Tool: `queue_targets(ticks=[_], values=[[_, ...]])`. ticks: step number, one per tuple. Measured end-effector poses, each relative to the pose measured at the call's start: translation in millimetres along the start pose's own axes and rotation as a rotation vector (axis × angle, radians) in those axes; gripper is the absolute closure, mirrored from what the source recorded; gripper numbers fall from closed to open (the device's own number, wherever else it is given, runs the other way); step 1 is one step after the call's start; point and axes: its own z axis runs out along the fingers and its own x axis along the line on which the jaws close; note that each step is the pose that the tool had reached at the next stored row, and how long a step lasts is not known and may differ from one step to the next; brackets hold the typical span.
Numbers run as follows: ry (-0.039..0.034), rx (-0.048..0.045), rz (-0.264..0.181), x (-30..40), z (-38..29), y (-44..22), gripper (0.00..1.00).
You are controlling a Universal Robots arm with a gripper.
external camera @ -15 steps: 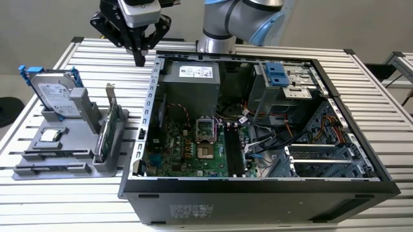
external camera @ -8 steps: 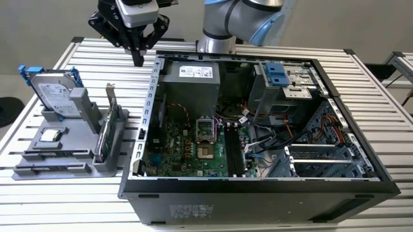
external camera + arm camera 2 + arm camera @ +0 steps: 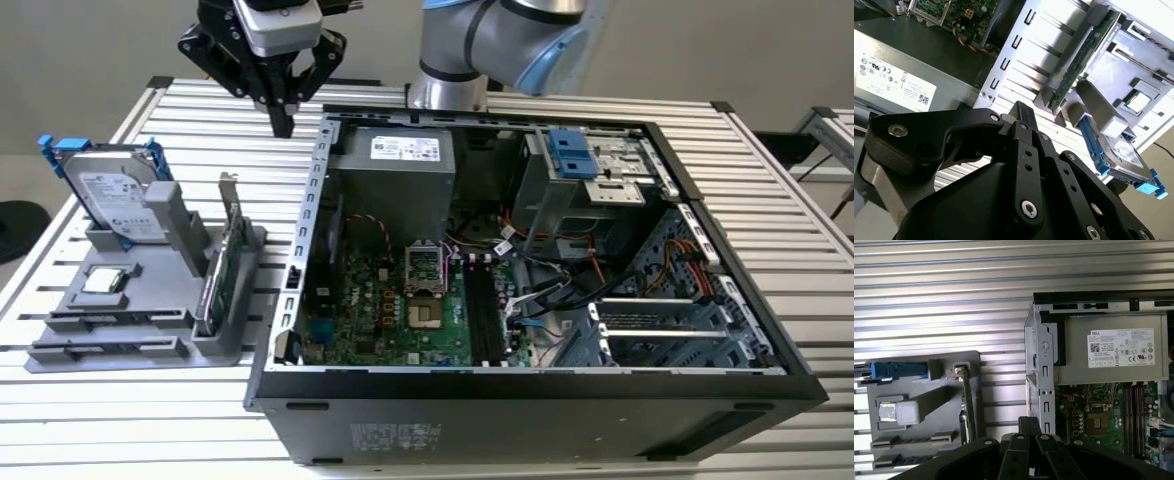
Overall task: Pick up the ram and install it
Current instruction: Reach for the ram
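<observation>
My gripper (image 3: 282, 122) hangs shut and holds nothing above the slatted table, behind the grey holder (image 3: 227, 345) and just off the case's back corner on the exterior view's left. Both wrist views show its black fingers (image 3: 1021, 112) (image 3: 1030, 422) pressed together. A thin dark strip that looks like the ram (image 3: 118, 317) (image 3: 914, 440) sits edge-up in a front slot of the holder, well away from the gripper. The black motherboard slots (image 3: 483, 320) (image 3: 1134, 410) lie inside the open computer case (image 3: 307, 250).
The holder also carries a silver hard drive (image 3: 118, 200) in blue rails, a processor (image 3: 104, 280) and an upright green card with a metal bracket (image 3: 230, 262) (image 3: 1079, 65). Inside the case are a power supply (image 3: 394, 160), cables and a drive cage (image 3: 587, 170).
</observation>
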Motion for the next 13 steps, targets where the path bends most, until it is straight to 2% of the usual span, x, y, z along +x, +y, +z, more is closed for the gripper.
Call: queue_targets(ticks=[13], values=[[0.0,0.0,0.0,5.0,-0.1,-0.4,1.0]])
